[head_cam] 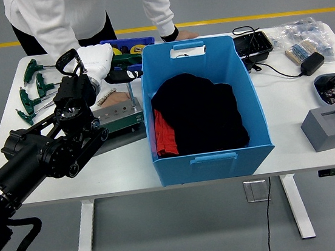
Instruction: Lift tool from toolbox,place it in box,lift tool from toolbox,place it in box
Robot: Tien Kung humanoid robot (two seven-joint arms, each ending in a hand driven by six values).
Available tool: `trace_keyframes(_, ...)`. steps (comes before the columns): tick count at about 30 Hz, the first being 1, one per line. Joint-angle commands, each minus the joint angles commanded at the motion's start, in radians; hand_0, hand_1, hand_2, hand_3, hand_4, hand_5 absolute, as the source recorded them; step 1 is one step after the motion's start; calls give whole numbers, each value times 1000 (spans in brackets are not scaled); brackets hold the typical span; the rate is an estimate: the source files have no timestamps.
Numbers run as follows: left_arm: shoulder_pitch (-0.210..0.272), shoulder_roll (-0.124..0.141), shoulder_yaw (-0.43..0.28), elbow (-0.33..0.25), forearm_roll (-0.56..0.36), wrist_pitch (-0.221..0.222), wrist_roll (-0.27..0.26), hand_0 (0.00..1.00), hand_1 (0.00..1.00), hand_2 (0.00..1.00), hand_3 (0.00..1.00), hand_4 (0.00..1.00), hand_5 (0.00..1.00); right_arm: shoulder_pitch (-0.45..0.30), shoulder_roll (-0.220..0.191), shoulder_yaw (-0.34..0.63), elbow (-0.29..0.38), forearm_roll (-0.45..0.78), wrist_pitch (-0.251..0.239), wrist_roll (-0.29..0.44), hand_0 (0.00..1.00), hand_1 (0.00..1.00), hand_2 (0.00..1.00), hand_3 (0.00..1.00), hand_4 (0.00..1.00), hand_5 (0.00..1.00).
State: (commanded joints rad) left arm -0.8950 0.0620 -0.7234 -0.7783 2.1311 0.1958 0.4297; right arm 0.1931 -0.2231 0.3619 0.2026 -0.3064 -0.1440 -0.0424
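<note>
Left robot hand (102,63), white-gloved, is held over the toolbox (117,114) just left of the blue box (210,151); a green tool (123,76) is pinched in its fingers, beside the box's left wall. Dark cloth (200,115) is contained in the box. A person's hand (182,35) is rested on the tabletop (287,104) behind the box.

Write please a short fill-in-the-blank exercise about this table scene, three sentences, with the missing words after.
1. The big box on the table is ____ in colour.
2. Inside it lies a black cloth over something ____.
3. The grey block sits near the table's ____ edge, seen from the camera.

Missing words: blue; red; right
</note>
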Motion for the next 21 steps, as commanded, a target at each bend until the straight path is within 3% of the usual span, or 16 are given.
trace_keyframes(2,0,0,1,1,1,8,-6,69,2,2,67,998,754,0,0,0,0,0,0,0,670,652,731,576,776,720)
trace_keyframes(3,0,1,1,1,1,11,-8,66,2,2,51,895,674,0,0,0,0,0,0,0,670,652,732,576,777,721)
trace_keyframes(8,-1,4,2,-6,5,33,-26,66,2,2,51,895,674,-1,0,0,0,1,0,0,670,652,732,576,777,721)
trace_keyframes(9,-1,4,1,-9,5,37,-29,67,2,2,45,762,607,-1,0,0,0,2,0,0,670,652,731,576,777,722)
trace_keyframes(20,-17,19,9,-55,-10,46,-47,67,2,2,46,724,586,-10,1,8,0,-9,0,-3,671,652,732,577,777,722)
trace_keyframes(21,-22,22,11,-56,-11,39,-52,70,2,2,47,698,542,-11,1,8,0,-9,0,-3,670,652,731,576,777,721)
